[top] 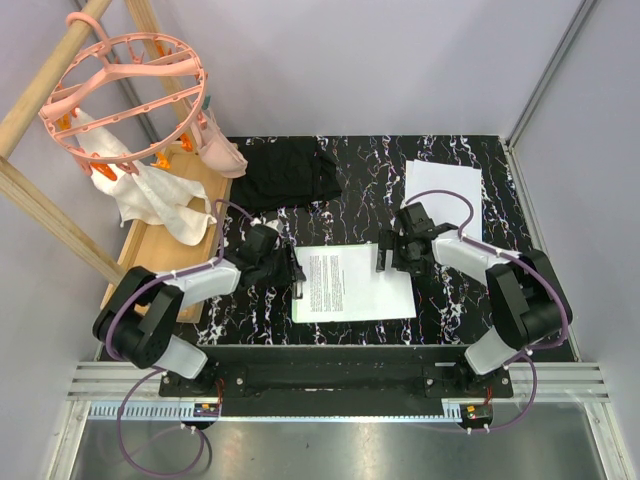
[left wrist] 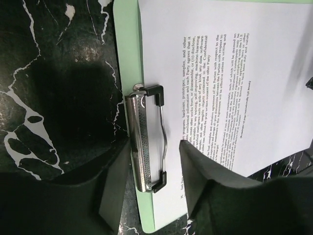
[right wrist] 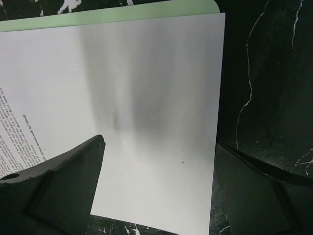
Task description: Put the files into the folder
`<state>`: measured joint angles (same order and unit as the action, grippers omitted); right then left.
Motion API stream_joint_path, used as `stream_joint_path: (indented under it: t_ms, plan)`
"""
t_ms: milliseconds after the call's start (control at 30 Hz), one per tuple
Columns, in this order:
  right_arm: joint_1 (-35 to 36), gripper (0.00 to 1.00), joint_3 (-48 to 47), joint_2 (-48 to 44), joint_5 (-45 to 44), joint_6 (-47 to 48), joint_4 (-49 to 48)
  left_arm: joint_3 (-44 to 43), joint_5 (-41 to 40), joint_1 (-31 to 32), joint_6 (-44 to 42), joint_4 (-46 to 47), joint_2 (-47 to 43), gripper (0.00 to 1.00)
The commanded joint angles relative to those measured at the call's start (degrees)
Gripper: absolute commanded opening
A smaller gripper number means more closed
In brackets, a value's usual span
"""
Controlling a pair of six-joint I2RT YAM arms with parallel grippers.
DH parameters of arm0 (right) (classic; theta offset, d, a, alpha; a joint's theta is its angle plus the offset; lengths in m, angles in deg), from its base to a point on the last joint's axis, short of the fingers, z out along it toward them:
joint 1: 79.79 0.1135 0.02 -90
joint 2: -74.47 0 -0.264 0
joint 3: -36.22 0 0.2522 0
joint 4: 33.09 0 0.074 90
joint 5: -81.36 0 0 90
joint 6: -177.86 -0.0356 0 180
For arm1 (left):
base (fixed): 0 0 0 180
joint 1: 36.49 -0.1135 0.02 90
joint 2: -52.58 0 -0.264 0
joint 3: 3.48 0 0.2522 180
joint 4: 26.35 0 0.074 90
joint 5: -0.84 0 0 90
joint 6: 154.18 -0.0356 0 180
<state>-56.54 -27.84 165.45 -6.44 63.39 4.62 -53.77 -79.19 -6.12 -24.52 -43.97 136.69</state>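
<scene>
Straddling the clip [left wrist: 142, 142] of the single green folder [left wrist: 126, 58], mid-tabletop [top: 360, 180], with left tool [left wrist: 154, 147] half open, gripping nothing. Hovering with right tool [right wrist: 160, 144] spread wide, empty, above one printed file [left wrist: 220, 73] lying on it. Second, blank file [top: 442, 185] far right.

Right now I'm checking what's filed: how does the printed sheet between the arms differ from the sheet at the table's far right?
The printed sheet carries dense black text; the far sheet looks blank from above. The printed sheet lies on the green folder; the far sheet lies on the bare marbled table. Both are flat, white and look alike in size.
</scene>
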Motion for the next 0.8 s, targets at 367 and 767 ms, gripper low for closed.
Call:
stream_joint_path:
  t_ms: [367,767]
  plan:
    - [-1.8,1.00,-9.2,-2.9,-10.0,-1.2,8.4,-9.7,-13.1,0.6,-9.7,-19.2,-16.6,0.76]
    - [-27.2,1.00,-27.1,11.6,-7.6,-0.4,7.8,-38.0,-0.2,10.8,-11.4,12.3,13.1,0.66]
